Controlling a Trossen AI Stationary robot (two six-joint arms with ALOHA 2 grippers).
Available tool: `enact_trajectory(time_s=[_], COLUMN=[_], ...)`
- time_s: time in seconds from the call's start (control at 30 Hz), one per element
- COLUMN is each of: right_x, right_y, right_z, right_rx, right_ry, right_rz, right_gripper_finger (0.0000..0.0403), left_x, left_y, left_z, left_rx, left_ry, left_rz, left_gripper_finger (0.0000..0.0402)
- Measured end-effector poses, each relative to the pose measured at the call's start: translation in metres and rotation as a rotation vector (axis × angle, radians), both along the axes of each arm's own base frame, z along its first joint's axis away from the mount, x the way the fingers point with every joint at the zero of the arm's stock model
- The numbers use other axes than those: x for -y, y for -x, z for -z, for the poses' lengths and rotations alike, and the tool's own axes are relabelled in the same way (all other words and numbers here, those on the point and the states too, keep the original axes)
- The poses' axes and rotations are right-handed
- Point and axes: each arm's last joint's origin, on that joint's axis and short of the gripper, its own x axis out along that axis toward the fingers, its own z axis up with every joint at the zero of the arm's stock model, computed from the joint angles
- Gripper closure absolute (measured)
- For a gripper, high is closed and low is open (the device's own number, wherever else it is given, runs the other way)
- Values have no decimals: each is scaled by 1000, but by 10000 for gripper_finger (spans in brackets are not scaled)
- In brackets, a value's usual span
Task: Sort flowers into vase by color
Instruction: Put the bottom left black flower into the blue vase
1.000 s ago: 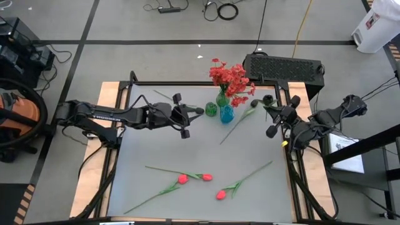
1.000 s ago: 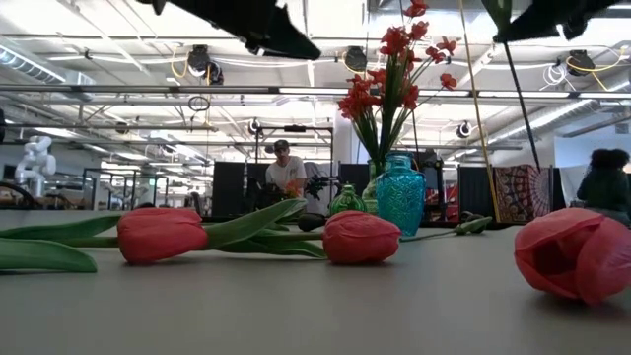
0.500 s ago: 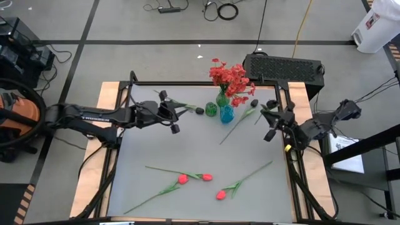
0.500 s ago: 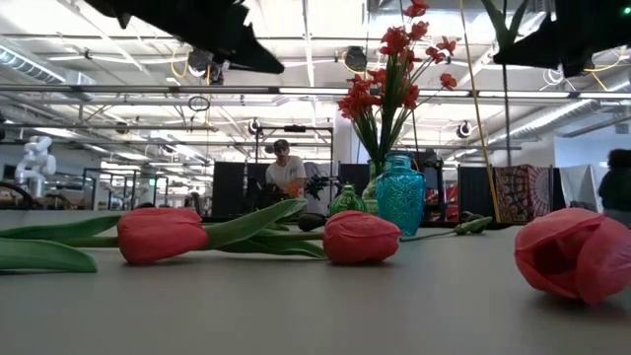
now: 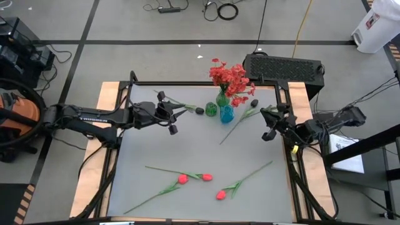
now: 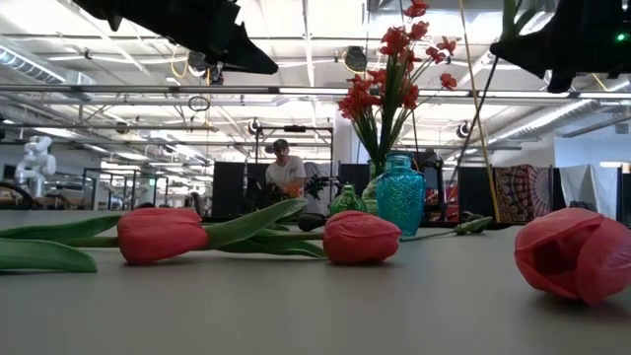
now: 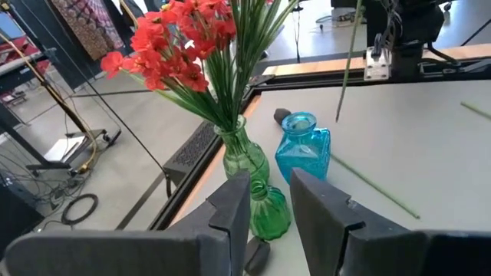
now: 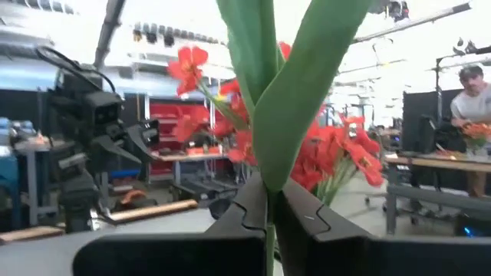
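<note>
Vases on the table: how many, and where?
3, clustered at the far edge's middle: a clear green vase holding the red flowers, a small green vase to its left, and a blue vase just in front.

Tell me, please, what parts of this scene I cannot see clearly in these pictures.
- Left pincer: in the left wrist view, the dark bud beyond it is partly hidden by its own fingers.
- Dark-budded flower in the right pincer: the right wrist view shows only leaves; the bud is cut off by the edge.
- Small green vase: in the low view, a tulip hides its base.
</note>
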Motion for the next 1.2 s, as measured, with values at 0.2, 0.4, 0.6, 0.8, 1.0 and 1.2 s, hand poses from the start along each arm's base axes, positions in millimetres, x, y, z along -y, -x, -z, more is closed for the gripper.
enact_trajectory(time_s=[0.2,0.4,0.6,0.8,1.0,1.2], right_x=[6,12,18,23,25,25], right_y=[-1,-5,-7,-10,-24,-38], right_z=[-3,-2,-7,-26,-35,-28], right_rx=[35,44,92,125,70,34], right_ry=[30,57,104,155,148,137], right_rz=[4,5,-12,-20,-57,-64], right_gripper_finger=[402,402,402,402,403,403], left_x=[0,0,0,0,0,0], left_y=[0,0,0,0,0,0], left_z=[0,0,-1,-1,0,0], left_rx=[2,5,6,6,6,2], left_ry=[0,0,1,1,2,2], left_rz=[0,2,3,3,3,4], left_gripper_finger=[299,299,299,299,299,299])
